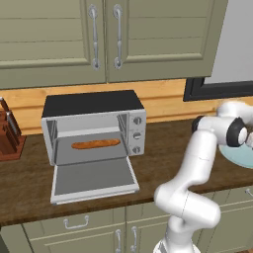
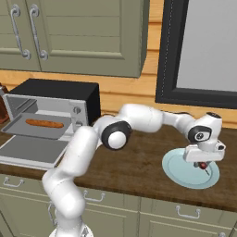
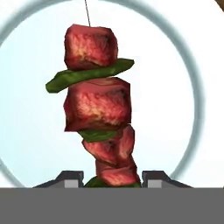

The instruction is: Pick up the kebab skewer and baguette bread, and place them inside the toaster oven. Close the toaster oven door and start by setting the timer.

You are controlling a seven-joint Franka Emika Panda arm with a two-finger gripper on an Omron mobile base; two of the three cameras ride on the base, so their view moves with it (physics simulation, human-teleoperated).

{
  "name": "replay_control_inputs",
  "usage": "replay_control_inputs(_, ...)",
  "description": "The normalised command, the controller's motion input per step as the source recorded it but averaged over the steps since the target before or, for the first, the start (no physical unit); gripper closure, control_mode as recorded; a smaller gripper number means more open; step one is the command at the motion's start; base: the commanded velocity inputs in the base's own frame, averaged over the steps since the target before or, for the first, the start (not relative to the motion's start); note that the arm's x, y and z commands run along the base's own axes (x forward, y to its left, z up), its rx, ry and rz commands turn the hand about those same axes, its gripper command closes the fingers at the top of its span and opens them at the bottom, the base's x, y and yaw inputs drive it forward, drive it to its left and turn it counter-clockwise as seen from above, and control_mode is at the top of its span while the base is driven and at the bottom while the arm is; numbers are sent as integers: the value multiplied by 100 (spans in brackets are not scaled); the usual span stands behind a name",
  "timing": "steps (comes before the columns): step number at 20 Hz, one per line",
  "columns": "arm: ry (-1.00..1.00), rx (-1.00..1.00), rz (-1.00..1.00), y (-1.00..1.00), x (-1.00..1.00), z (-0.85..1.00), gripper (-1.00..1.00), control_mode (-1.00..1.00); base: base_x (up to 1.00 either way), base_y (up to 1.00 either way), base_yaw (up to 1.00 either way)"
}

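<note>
A block of dark-handled knives (image 1: 10, 133) stands on the brown wooden counter (image 1: 163, 148) at nine o'clock from the silver-grey toaster oven with a black top (image 1: 94, 126). Its silver-framed glass door (image 1: 94, 180) lies dropped flat toward six o'clock, and the long orange-brown baguette bread (image 1: 95, 144) rests on the tray inside. Well apart, toward three o'clock, sits a round pale-blue plate (image 2: 178, 171).

The right base view shows the white arm reaching across the counter, its wrist bent down so the two-finger gripper (image 2: 202, 165) points at the plate. The hand view shows the kebab skewer of red-brown meat chunks and green slices (image 3: 98, 109), its lower end between the two dark fingertips (image 3: 70, 178), which pinch it over the plate.
</note>
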Motion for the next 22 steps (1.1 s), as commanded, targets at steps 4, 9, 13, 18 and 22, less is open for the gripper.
replay_control_inputs(4, 0, -6, 19, 94, -63, 100, 100, -100, 0, 0, 0)
replay_control_inputs(9, 0, -7, 20, 95, -84, 90, 100, -100, 0, 0, 0)
replay_control_inputs(13, 0, -5, 18, 100, -74, 52, 100, -100, 0, 0, 0)
replay_control_inputs(18, 0, -3, 14, 100, -56, 36, 100, -100, 0, 0, 0)
replay_control_inputs(22, 0, -6, 14, 100, -41, 23, 100, -100, 0, 0, 0)
